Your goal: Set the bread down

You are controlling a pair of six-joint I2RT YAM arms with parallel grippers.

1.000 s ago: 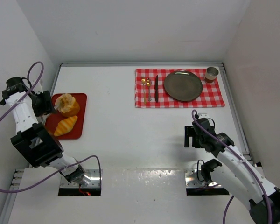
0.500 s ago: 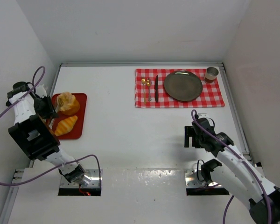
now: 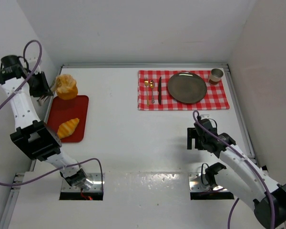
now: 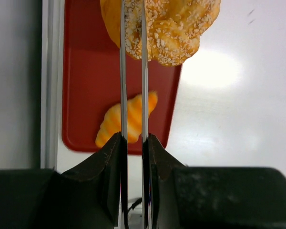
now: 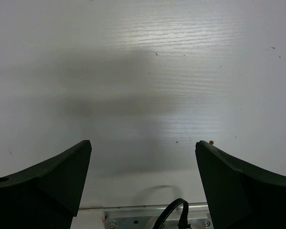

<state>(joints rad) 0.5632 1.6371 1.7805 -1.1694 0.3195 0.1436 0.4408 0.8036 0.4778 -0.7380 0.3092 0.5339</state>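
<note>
Two pieces of bread are seen at the table's left side. The bun (image 3: 66, 86) is clamped between the narrowly set fingers of the left gripper (image 4: 132, 28) and is held off the red tray (image 3: 62, 110), over its far edge. The croissant (image 3: 67, 128) is seen lying on the near part of that tray, apart from the bun. The right gripper (image 5: 143, 145) is held wide and empty over the bare white table (image 3: 133, 133), well apart from the grey plate (image 3: 187, 87) set on the checked cloth (image 3: 221, 99).

Bright, even light; soft shadows
</note>
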